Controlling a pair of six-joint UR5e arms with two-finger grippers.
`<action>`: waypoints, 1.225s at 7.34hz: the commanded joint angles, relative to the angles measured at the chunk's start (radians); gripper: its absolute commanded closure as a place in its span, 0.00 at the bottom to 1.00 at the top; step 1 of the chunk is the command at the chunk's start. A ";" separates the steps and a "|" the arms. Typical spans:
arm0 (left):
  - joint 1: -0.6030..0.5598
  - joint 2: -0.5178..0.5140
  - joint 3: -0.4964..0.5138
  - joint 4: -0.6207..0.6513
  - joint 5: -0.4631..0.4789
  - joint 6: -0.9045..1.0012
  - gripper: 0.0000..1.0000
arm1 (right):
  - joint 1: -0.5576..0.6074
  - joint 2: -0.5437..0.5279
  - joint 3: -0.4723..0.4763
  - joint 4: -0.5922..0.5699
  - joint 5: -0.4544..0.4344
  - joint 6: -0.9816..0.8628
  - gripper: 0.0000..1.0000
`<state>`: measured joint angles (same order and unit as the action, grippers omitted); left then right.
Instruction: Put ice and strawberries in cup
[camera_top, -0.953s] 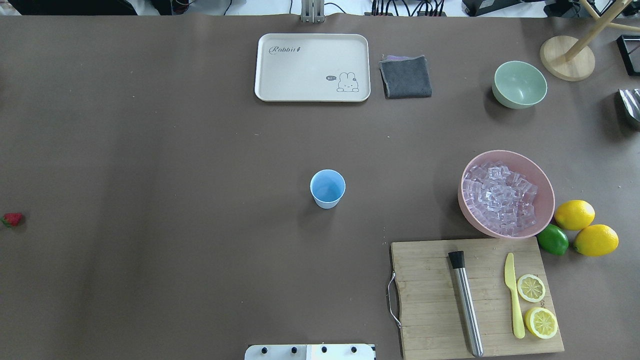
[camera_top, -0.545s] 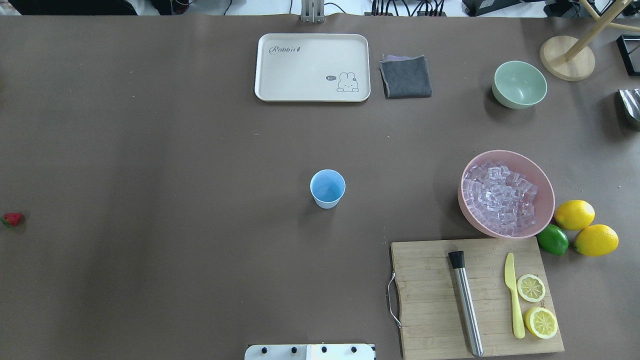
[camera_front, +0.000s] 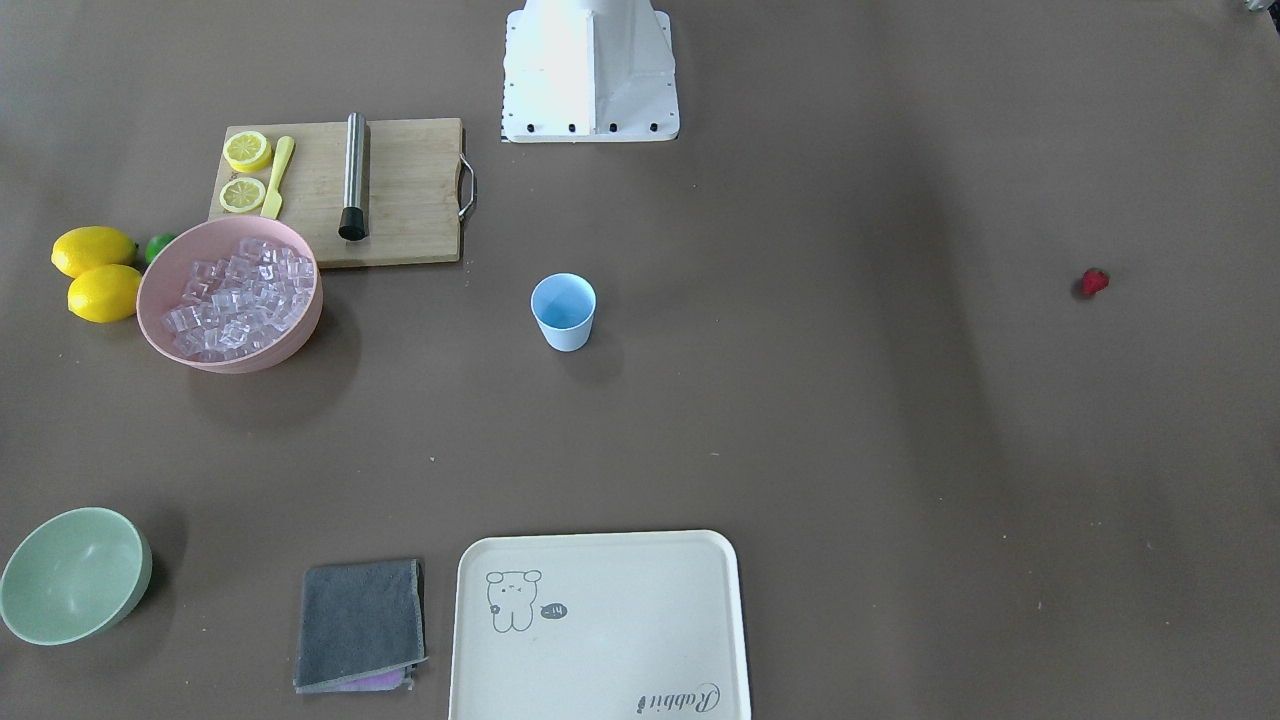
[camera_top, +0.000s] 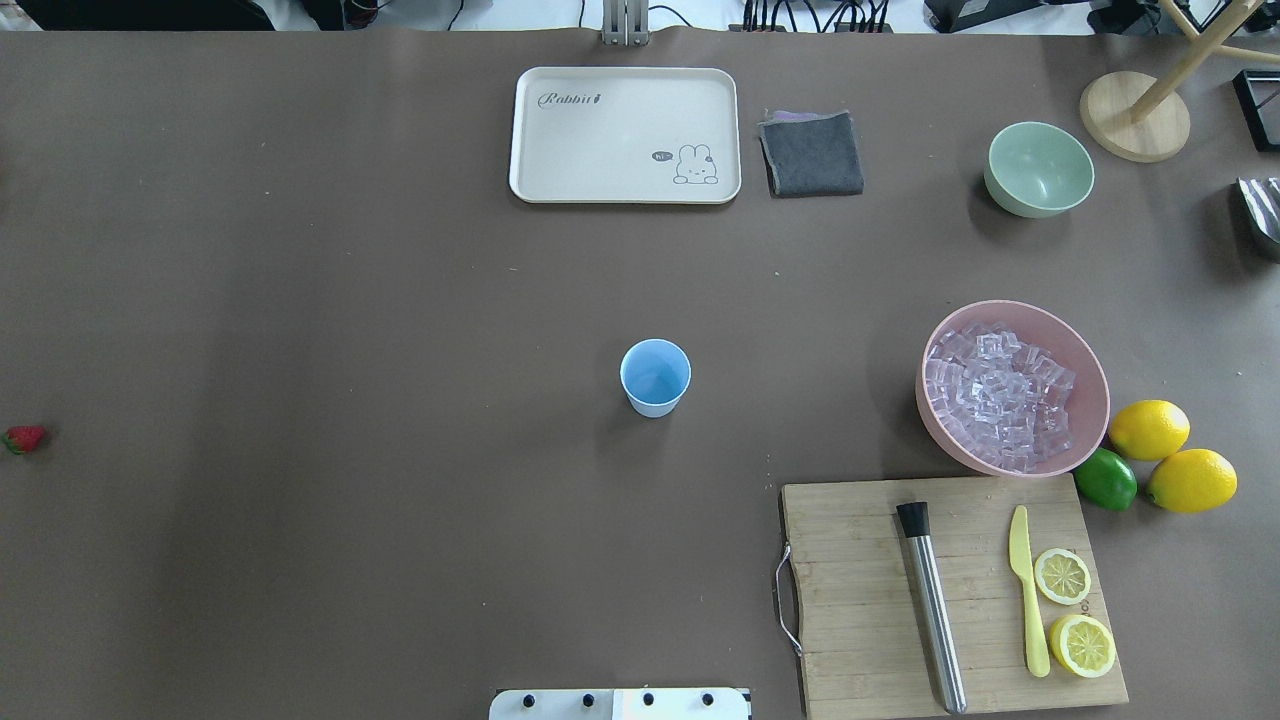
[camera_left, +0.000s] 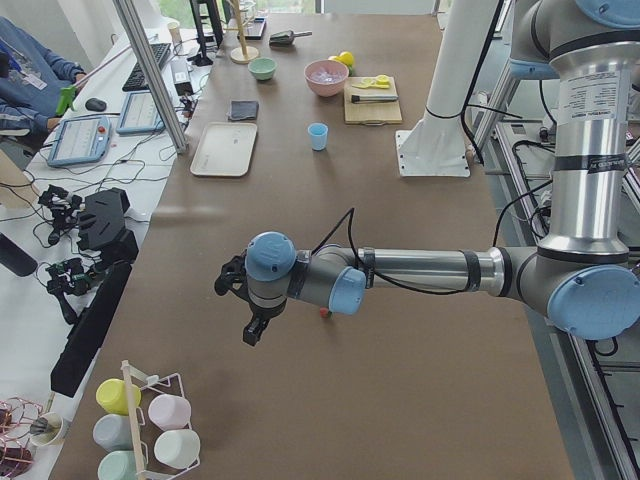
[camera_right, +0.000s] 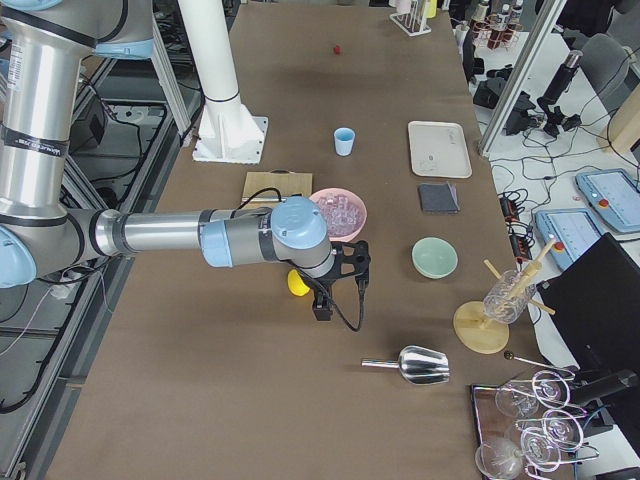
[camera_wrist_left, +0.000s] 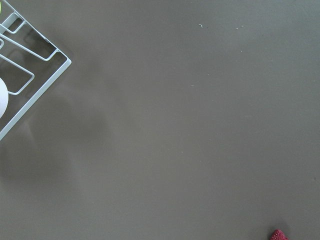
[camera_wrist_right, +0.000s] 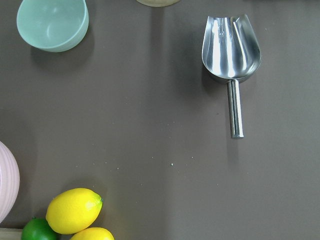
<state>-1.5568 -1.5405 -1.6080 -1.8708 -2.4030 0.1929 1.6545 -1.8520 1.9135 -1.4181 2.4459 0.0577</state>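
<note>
The light blue cup (camera_top: 655, 377) stands upright mid-table, also in the front view (camera_front: 564, 311). The ice (camera_top: 1000, 395) fills the pink bowl (camera_top: 1090, 355) to its right. The red strawberry (camera_top: 24, 438) lies alone at the top view's far left edge and shows at the bottom of the left wrist view (camera_wrist_left: 278, 235). My left gripper (camera_left: 252, 335) hangs over bare table beside the strawberry (camera_left: 323, 312); I cannot tell whether it is open. My right gripper (camera_right: 322, 312) hangs near the lemons, beyond the pink bowl (camera_right: 340, 212); I cannot tell its state.
A cutting board (camera_top: 860, 600) holds a steel muddler (camera_top: 932, 610), a yellow knife and two lemon halves. Two lemons (camera_top: 1150, 430) and a lime (camera_top: 1105, 479) lie beside the pink bowl. A metal scoop (camera_wrist_right: 231, 47), green bowl (camera_top: 1039, 168), tray (camera_top: 625, 135) and grey cloth (camera_top: 811, 153) lie farther off.
</note>
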 joint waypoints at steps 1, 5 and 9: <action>0.001 -0.053 -0.006 -0.037 -0.005 -0.071 0.02 | 0.002 -0.021 -0.028 0.140 0.010 0.082 0.00; 0.162 -0.119 0.032 -0.160 -0.024 -0.194 0.01 | -0.039 0.053 -0.002 0.142 0.074 0.235 0.01; 0.179 -0.113 0.053 -0.180 -0.030 -0.248 0.02 | -0.290 0.135 0.025 0.142 -0.104 0.508 0.00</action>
<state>-1.3788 -1.6546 -1.5594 -2.0488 -2.4301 -0.0251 1.4543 -1.7542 1.9298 -1.2763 2.4092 0.4645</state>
